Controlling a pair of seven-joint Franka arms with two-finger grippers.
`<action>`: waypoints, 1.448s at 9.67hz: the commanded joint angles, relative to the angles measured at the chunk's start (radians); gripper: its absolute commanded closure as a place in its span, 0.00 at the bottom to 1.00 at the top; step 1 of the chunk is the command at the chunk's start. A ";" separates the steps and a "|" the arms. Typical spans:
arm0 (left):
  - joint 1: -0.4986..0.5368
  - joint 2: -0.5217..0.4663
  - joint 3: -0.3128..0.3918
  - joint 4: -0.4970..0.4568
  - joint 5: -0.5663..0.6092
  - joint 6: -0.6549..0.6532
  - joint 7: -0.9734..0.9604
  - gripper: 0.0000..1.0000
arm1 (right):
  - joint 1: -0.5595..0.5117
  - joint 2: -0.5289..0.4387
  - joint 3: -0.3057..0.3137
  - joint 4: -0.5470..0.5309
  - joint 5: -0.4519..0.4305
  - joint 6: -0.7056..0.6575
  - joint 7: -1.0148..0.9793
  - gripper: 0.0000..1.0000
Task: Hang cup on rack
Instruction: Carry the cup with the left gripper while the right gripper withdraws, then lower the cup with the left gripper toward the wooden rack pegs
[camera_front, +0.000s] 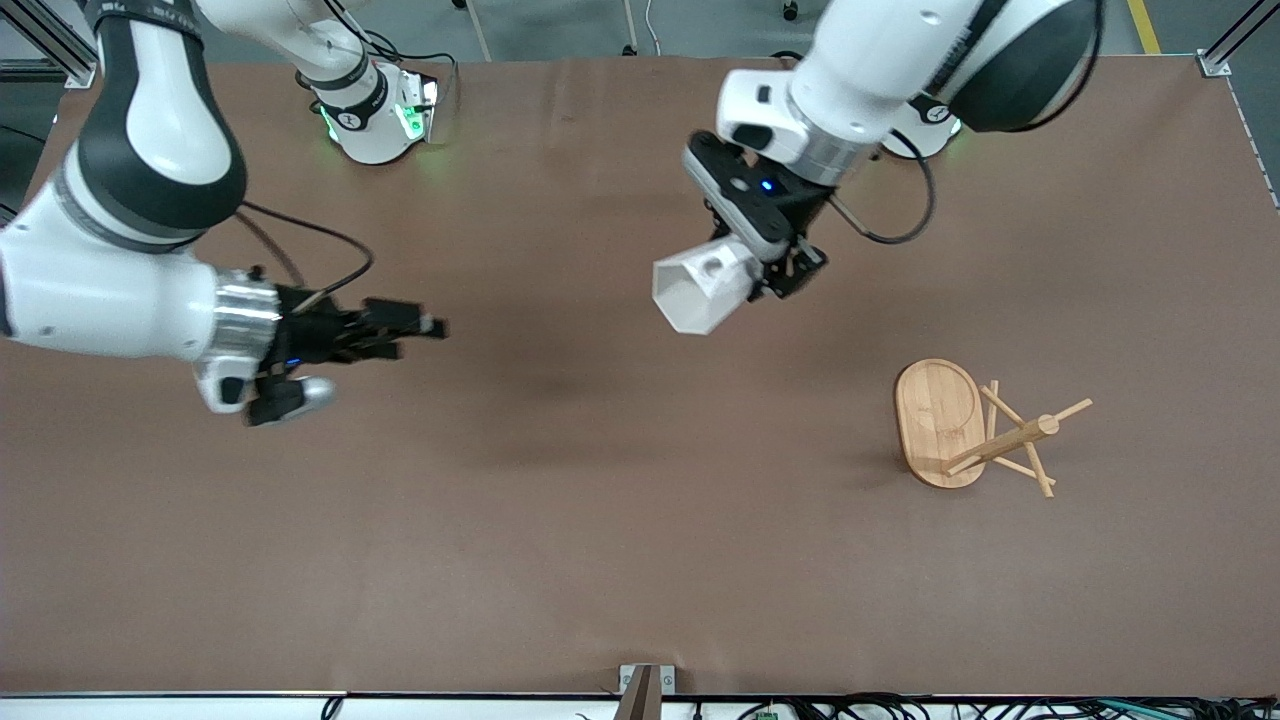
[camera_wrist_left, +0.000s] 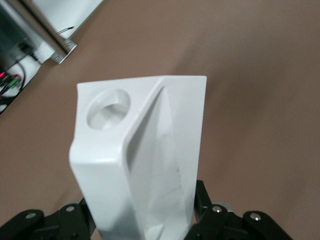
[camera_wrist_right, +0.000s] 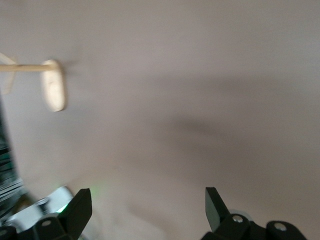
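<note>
The white faceted cup (camera_front: 697, 287) hangs in the air over the middle of the table, tipped on its side with its hexagonal rim toward the front camera. My left gripper (camera_front: 766, 274) is shut on its narrow base end. In the left wrist view the cup (camera_wrist_left: 140, 150) fills the frame between the black fingers (camera_wrist_left: 207, 210), its round side hole facing the camera. The wooden rack (camera_front: 940, 420) stands on the table toward the left arm's end, its post and slanted pegs (camera_front: 1015, 438) free. My right gripper (camera_front: 420, 338) is open and holds nothing, over the table toward the right arm's end.
The brown table top (camera_front: 560, 520) carries nothing else. In the right wrist view the rack's base (camera_wrist_right: 54, 85) shows in the distance past the spread fingers (camera_wrist_right: 216, 202). Cables and metal frame posts run along the table's edges.
</note>
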 joint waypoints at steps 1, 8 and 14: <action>0.028 0.011 -0.005 -0.021 0.008 -0.004 -0.107 1.00 | -0.084 -0.073 0.012 -0.013 -0.220 0.016 0.013 0.00; 0.151 -0.058 0.031 -0.155 -0.082 -0.024 -0.157 1.00 | -0.176 -0.162 0.009 0.162 -0.541 -0.174 0.018 0.00; 0.128 -0.162 0.151 -0.476 -0.159 0.176 -0.045 1.00 | -0.216 -0.341 0.012 -0.039 -0.590 -0.095 0.010 0.00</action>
